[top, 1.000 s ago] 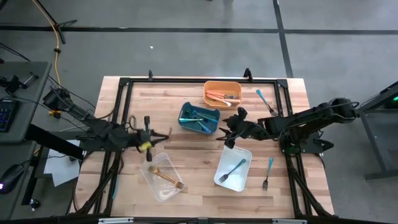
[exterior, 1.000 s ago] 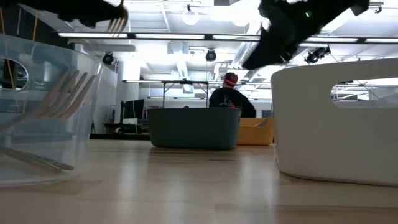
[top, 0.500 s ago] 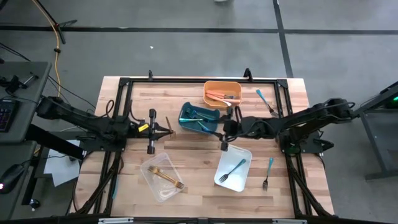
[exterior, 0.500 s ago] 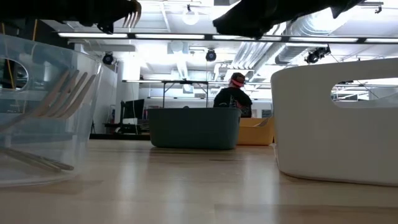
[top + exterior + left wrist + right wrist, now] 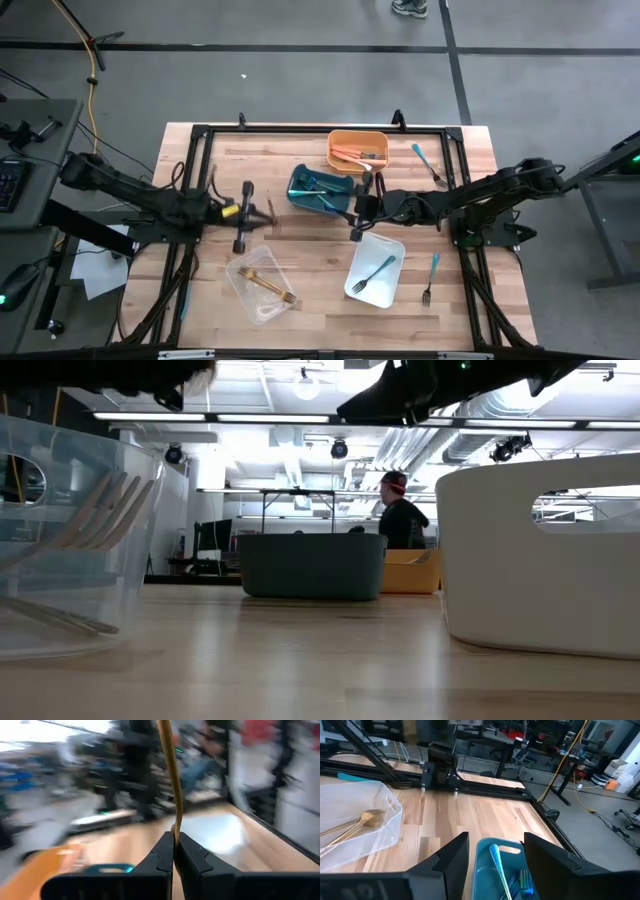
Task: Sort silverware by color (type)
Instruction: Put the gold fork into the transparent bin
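Left gripper (image 5: 175, 851): fingers pinched tight on a thin gold utensil (image 5: 170, 775), held above the wooden table (image 5: 300, 255) left of the teal bin (image 5: 319, 190).
Right gripper (image 5: 492, 851): fingers part open, holding nothing, directly over the teal bin with teal cutlery (image 5: 499, 865) inside.
Clear bin (image 5: 262, 286): gold forks (image 5: 270, 285).
Orange bin (image 5: 358, 150): salmon-handled pieces (image 5: 352, 153).
White bin (image 5: 375, 270): one teal fork (image 5: 373, 274).
Loose on table: teal utensil (image 5: 434, 264), dark fork (image 5: 426, 294).

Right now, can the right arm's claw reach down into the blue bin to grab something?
Probably yes. The right gripper hangs open right over the blue bin, whose top is uncovered, with teal utensils lying loose inside. The left gripper, pinching a gold utensil, sits off to the side.
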{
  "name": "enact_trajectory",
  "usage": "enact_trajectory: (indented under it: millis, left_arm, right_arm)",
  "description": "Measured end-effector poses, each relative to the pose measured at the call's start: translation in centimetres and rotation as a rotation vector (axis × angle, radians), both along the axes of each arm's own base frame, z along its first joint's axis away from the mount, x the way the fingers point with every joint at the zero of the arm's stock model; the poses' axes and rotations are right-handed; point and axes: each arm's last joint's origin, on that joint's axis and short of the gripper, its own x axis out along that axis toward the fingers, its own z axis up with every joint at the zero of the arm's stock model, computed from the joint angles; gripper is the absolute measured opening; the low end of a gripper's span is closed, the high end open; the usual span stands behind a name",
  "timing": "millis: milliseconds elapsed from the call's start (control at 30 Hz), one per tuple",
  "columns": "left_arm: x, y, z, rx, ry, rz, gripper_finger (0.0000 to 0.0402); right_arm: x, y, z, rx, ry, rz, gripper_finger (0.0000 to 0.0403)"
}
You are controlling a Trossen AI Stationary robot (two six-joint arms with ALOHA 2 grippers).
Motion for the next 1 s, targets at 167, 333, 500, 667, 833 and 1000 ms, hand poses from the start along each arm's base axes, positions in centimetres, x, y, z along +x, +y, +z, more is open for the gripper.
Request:
enact_trajectory:
  millis: [167,333,500,667,833,1000]
  left_arm:
    - [-0.3,-2.4,0.7,0.05,0.268,-0.121,0.0001]
    - [0.4,-5.5,1.9,0.063,0.412,-0.229,0.0001]
    - [0.9,-8.1,-0.1,0.245,0.693,-0.299,0.0001]
    - [0.9,-9.2,-2.2,0.314,0.982,-0.259,0.0002]
    - [0.9,-10.0,-2.6,0.346,1.073,-0.283,0.0001]
    - [0.9,-10.2,-3.6,0.323,1.16,-0.31,0.0004]
  right_arm:
    - [0.0,0.0,-0.2,0.016,0.021,0.003,0.0183]
    - [-0.1,0.0,-0.3,0.028,0.025,0.001,0.0183]
    - [-0.1,0.0,-0.4,0.048,0.033,-0.004,0.0183]
    - [-0.1,0.0,-0.6,0.069,0.041,-0.009,0.0183]
    - [-0.1,0.0,-0.6,0.069,0.045,-0.009,0.0183]
    - [-0.1,0.0,-0.6,0.069,0.048,-0.009,0.0183]
